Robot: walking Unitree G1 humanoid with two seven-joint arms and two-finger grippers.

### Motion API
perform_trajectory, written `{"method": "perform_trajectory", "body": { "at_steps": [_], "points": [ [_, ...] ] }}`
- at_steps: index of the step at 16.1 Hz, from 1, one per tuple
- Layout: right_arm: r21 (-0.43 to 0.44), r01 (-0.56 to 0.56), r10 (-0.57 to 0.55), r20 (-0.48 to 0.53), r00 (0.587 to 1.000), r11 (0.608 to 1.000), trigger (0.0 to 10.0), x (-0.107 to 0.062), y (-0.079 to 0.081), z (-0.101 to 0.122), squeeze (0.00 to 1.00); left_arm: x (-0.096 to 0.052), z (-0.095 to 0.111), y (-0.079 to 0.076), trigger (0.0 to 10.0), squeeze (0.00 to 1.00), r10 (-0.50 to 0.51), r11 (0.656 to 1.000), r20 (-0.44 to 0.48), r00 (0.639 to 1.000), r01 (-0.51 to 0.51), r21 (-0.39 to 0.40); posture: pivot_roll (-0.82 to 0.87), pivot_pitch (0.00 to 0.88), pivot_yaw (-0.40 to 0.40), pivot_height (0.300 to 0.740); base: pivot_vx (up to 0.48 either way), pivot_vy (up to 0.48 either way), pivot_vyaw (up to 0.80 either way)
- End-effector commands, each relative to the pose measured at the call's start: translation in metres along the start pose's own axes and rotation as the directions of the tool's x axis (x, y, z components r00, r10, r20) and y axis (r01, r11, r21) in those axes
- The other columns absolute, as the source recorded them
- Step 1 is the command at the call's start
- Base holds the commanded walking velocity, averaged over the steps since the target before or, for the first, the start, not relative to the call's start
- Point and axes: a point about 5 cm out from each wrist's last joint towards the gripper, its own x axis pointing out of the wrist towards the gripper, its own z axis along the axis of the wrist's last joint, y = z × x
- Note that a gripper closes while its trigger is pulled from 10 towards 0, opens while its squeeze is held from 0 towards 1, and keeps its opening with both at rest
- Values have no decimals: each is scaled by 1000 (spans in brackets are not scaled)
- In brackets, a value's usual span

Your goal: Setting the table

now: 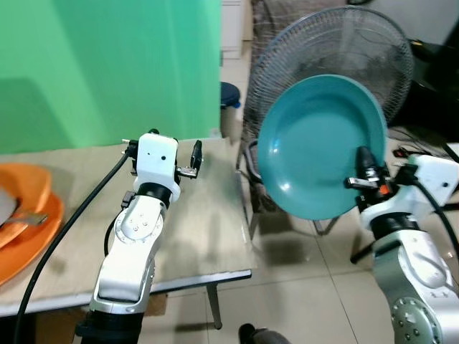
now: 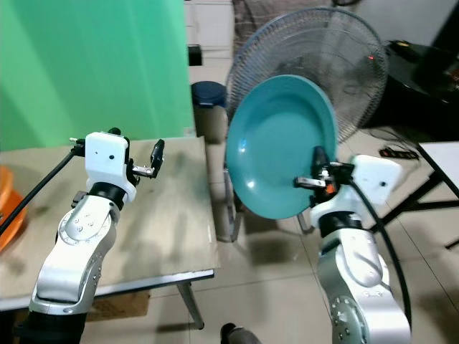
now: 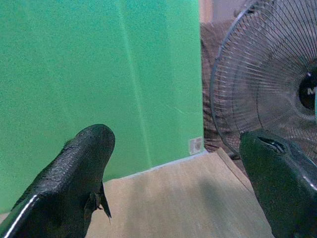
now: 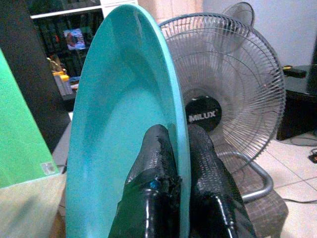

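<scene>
One fan (image 4: 225,94) badge reads "MILUX"; right tool (image 4: 179,148) pinches teal plate (image 4: 119,129).

We're looking at a lived-in room at home: a standing fan (image 1: 337,64) is sitting on the tiled floor (image 1: 301,287), a bookshelf (image 4: 64,29) is showing in the background, cables are trailing by a black cabinet (image 1: 434,72), and a green backdrop (image 1: 107,64) is hanging behind the wooden table (image 1: 201,229).

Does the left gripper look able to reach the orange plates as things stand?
Probably yes: the left gripper hangs open above the table, and bare tabletop lies between it and the orange plates.
</scene>
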Motion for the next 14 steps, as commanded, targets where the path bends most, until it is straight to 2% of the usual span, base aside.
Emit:
{"method": "perform_trajectory", "body": {
  "at_steps": [1, 5, 14],
  "points": [
    [-14, 12, -12, 15, 1000, 1000, 10000, -1, -2, 4, 0, 2, 0, -3, 10000, 0, -23, 1000, -2, 1000, 23, 4, -5, 0, 12, 740, 0, 0, -788],
    [-57, 40, -38, 24, 999, 998, 10000, -1, -7, 5, 0, 1, 0, -8, 10000, 0, -35, 999, -1, 999, 35, -12, -16, 0, 16, 740, 0, 0, -786],
    [-38, 34, -34, -15, 999, 999, 10000, -3, -5, 1, 0, 0, 1, -11, 10000, 0, -71, 997, 0, 998, 71, -27, -24, 0, 10, 740, 0, 0, -787]
  ]
}}
